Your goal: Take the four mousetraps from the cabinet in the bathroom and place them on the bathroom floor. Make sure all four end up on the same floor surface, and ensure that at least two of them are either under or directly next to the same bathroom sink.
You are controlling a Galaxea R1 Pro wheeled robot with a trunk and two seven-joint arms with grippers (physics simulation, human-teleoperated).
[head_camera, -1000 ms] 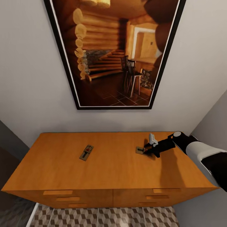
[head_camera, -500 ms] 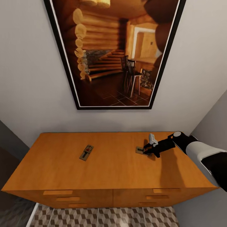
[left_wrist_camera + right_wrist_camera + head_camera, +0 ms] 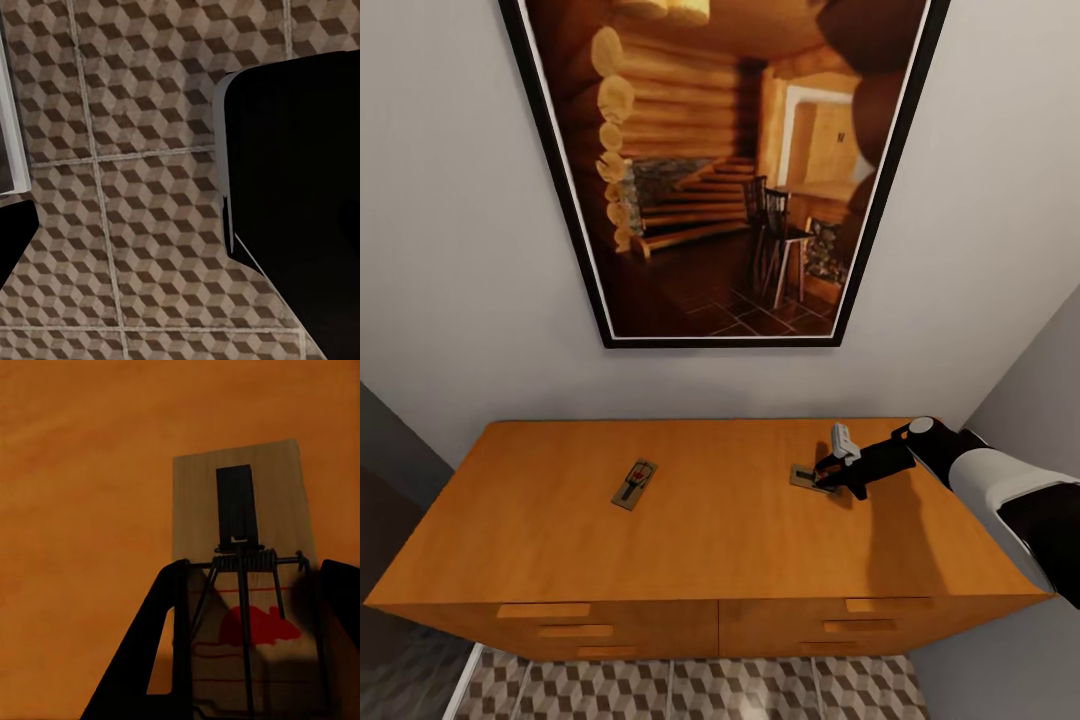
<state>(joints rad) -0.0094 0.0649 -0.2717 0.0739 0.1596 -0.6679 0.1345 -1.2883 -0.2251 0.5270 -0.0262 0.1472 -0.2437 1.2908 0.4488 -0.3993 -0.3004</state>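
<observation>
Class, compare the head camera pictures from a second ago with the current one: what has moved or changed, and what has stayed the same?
Almost nothing changed. The right gripper stays at the right-hand mousetrap on the cabinet, its fingers either side of the board in the right wrist view. The other mousetrap lies where it did.

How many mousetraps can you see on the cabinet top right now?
2. One mousetrap lies free on the cabinet top's left half; the other mousetrap sits between the right gripper fingers. The remaining two aren't in view here.

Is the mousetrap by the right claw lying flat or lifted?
Flat: the mousetrap lies on the cabinet top, between the right claw's fingers.
</observation>
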